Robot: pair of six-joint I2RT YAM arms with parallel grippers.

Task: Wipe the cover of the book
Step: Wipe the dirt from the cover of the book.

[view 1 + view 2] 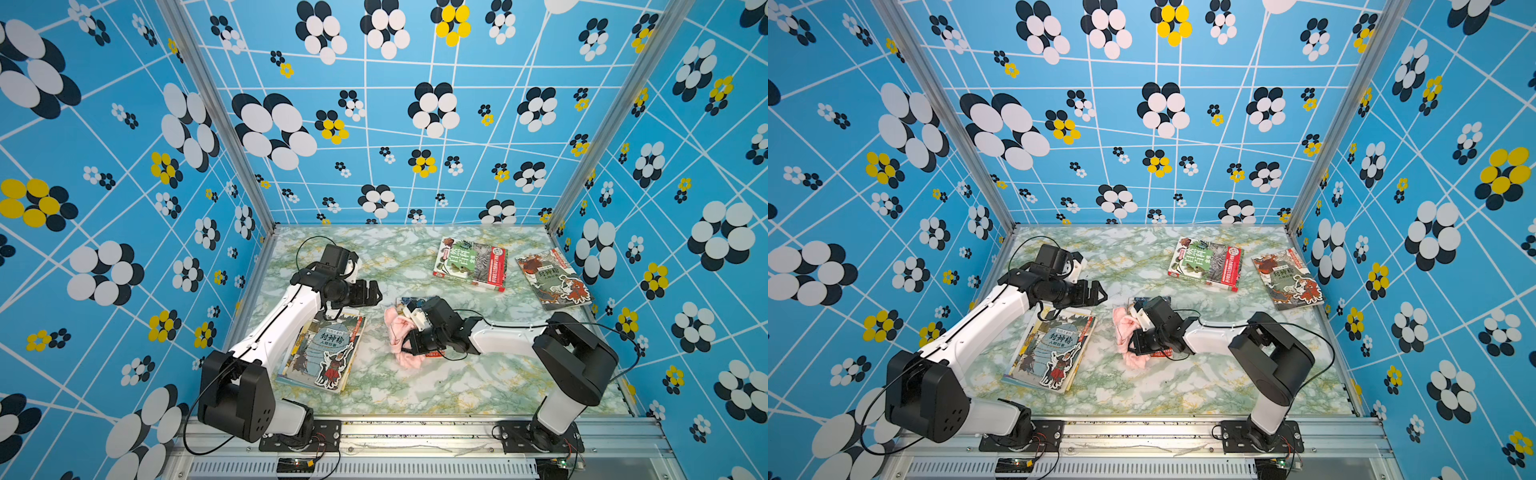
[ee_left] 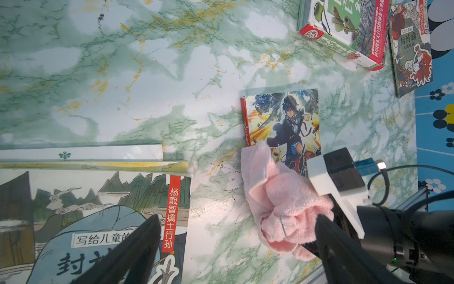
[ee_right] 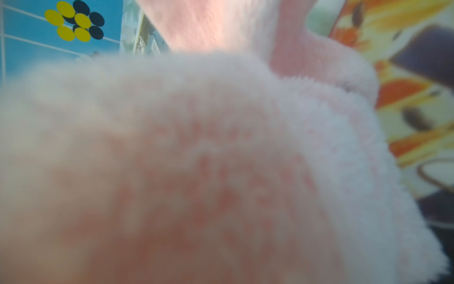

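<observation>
A small book with a colourful anime cover (image 2: 282, 123) lies in the middle of the marble table. My right arm and a pink cloth (image 1: 399, 332) hide most of it in both top views. My right gripper (image 1: 402, 337) is shut on the cloth, which bunches over the book's near-left part and spills onto the table. In the right wrist view the cloth (image 3: 221, 147) fills nearly everything and hides the jaws, with a strip of book cover (image 3: 405, 86) beside it. My left gripper (image 1: 376, 293) (image 2: 237, 218) is open and empty, above the table to the left of the book.
A large illustrated book (image 1: 324, 353) lies near left, partly under my left arm. A green-and-red book (image 1: 469, 264) and a thin illustrated book (image 1: 555, 278) lie at the far right. Blue flowered walls (image 1: 374, 124) enclose the table on three sides.
</observation>
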